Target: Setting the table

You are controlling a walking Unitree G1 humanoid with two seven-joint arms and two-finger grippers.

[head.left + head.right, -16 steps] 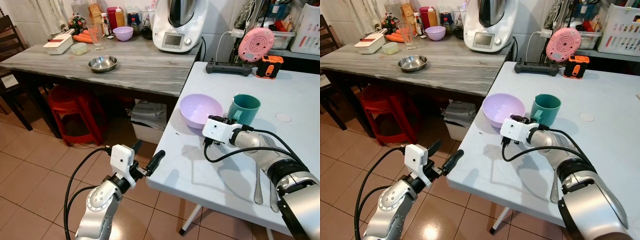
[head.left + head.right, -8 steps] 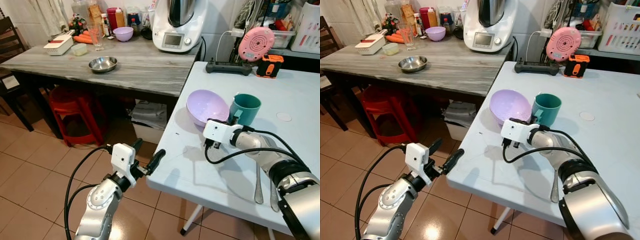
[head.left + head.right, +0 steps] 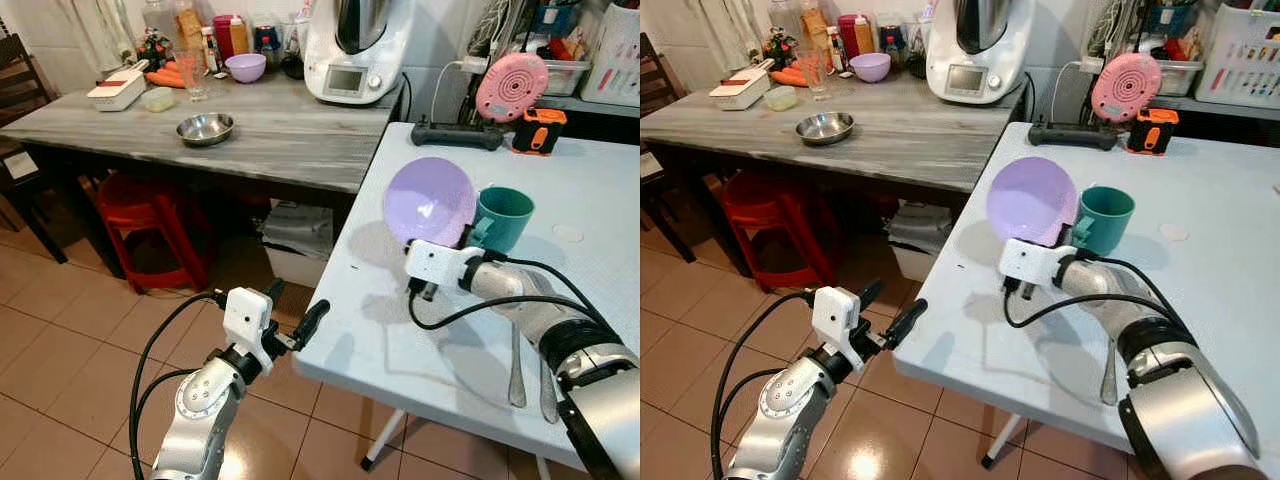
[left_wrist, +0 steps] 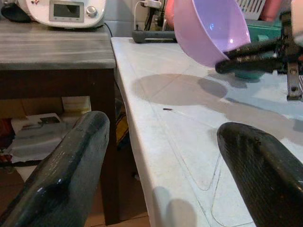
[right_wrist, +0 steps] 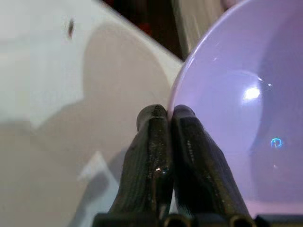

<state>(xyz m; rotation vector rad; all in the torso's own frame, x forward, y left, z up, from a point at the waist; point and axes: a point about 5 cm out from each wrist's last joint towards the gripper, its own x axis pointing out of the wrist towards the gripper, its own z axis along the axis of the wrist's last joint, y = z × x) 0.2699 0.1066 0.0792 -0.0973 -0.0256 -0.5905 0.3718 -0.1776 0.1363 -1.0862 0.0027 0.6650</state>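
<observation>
1. My right gripper pinches the rim of the lilac plastic bowl, which is lifted and tilted above the white bench near its left edge, beside the teal mug.
2. I should level the bowl and clear the mug.
3. My left gripper hangs with its fingers apart, off the bench's left edge.

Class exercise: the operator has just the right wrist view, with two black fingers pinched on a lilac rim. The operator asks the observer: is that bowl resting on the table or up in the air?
Observer: Up in the air. The right gripper holds the lilac plastic bowl tilted steeply above the white table, its shadow on the top below.
Operator: What stands near it?
Observer: A teal mug stands upright on the table right beside the bowl, on the robot's right.
Operator: Where is the other arm?
Observer: The left gripper hangs open off the table's near corner, above the tiled floor.
</observation>
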